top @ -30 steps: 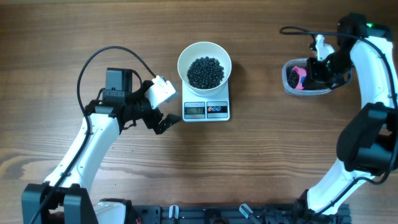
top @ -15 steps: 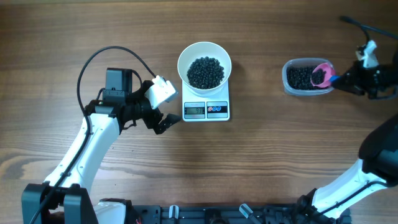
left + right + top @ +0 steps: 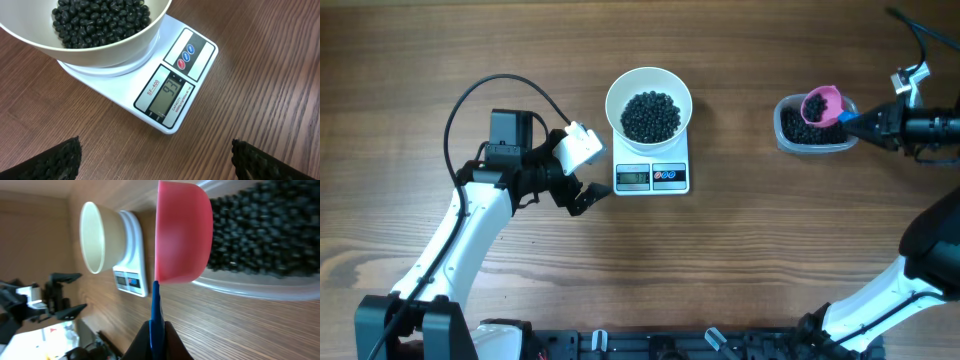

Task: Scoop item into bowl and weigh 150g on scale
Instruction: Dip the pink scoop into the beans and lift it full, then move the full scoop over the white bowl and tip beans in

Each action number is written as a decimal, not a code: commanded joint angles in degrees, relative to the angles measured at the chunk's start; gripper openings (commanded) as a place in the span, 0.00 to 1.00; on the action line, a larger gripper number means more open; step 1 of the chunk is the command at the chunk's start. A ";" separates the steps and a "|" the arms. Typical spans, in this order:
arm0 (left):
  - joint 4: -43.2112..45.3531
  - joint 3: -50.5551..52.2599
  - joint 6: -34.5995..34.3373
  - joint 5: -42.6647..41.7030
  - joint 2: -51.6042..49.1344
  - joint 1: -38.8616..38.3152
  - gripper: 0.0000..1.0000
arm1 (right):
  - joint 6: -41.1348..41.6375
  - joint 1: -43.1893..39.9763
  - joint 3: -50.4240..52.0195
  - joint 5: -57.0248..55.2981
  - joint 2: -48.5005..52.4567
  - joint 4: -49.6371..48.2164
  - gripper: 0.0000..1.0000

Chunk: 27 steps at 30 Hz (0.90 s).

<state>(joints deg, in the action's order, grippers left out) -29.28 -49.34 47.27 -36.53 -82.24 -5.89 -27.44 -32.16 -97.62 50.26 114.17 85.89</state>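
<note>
Right pincer (image 3: 858,121) clamped on handle of scoop (image 3: 822,103). Scoop was down in container (image 3: 788,140) half second ago, now raised over its edge; fill hidden. Beans (image 3: 650,115) heaped in bowl (image 3: 618,90) on scale (image 3: 651,177). Display reads 93, so more needed. Left pincer (image 3: 157,167) wide open, empty, beside scale.

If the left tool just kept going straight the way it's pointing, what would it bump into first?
Most likely the scale, display edge first; it lies straight ahead of the open left tool, with the bowl on top just beyond. Depth is unclear, so it may touch the table first.
</note>
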 commanded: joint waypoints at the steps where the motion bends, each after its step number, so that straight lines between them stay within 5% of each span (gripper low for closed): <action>1: 0.15 0.63 -0.15 -1.29 -0.50 -0.11 1.00 | -2.36 3.04 0.50 6.08 0.74 0.72 0.04; 15: 0.15 0.63 -0.15 -1.29 -0.50 -0.11 1.00 | 10.49 29.70 -7.91 6.08 0.72 -7.34 0.04; 27: 0.15 0.61 -0.15 -1.29 -0.50 -0.11 1.00 | 24.65 47.32 -10.08 -21.14 0.68 -17.27 0.04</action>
<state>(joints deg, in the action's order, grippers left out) -29.28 -49.34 47.27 -36.53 -82.26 -5.89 -6.15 12.45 -105.49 39.44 114.32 68.97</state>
